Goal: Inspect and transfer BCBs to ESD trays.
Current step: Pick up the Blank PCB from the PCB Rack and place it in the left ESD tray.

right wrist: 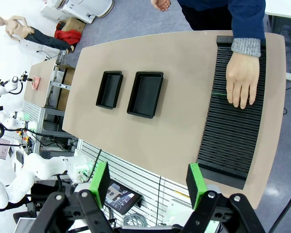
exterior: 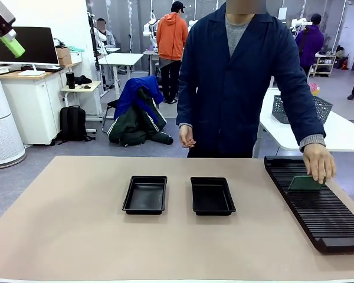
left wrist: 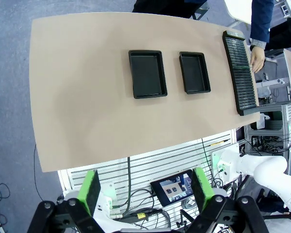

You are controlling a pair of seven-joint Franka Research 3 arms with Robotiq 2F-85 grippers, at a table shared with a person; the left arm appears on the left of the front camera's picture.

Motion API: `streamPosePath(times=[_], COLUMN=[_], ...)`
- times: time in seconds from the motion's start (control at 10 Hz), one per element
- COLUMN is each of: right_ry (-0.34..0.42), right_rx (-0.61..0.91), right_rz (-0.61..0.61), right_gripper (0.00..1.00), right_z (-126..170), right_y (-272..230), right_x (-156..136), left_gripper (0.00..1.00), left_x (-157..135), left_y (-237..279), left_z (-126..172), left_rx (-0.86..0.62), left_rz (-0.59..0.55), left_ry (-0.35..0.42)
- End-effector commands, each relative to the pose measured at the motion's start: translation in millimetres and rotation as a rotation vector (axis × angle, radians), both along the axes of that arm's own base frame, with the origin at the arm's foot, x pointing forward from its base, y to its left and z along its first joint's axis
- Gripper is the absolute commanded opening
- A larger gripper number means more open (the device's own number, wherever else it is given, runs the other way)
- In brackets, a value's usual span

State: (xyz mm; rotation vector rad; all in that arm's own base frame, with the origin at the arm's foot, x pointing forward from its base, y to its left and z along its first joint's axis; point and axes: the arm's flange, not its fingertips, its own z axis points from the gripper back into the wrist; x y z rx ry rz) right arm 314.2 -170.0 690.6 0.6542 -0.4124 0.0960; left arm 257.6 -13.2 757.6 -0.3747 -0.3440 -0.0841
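Front view: left-hand ESD tray (exterior: 144, 194) and right-hand ESD tray (exterior: 212, 196), side by side mid-table (exterior: 76, 236). BCB (exterior: 305, 183) tilted on slotted rack (exterior: 321, 221) at table's right, under person's hand (exterior: 318, 163). Left wrist view: left gripper (left wrist: 148, 190) high above table, jaws wide apart, unloaded. Right wrist view: right gripper (right wrist: 148, 182), jaws apart, unloaded.

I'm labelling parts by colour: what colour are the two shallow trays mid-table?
Plain black, the left tray and the right tray alike; the front view shows it best.
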Motion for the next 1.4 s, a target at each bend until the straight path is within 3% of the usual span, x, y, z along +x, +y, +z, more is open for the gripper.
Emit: streamPosePath(times=[0.0,1.2,1.3], right_ry=[-0.003,0.000,-0.043], right_rx=[0.004,0.000,-0.056], right_rz=[0.006,0.000,0.059], right_gripper=[0.85,0.85,0.85], right_z=[-0.3,0.0,-3.7], right_y=[1.7,0.0,3.2], right_x=[-1.9,0.0,8.5], left_gripper=[1.00,1.00,1.00], left_x=[-0.5,-0.5,-0.5], left_y=[0.3,0.3,0.3], left_z=[-0.8,-0.8,-0.8], left_rx=[0.000,0.000,0.000], left_rz=[0.004,0.004,0.004], left_ry=[-0.005,-0.005,-0.005])
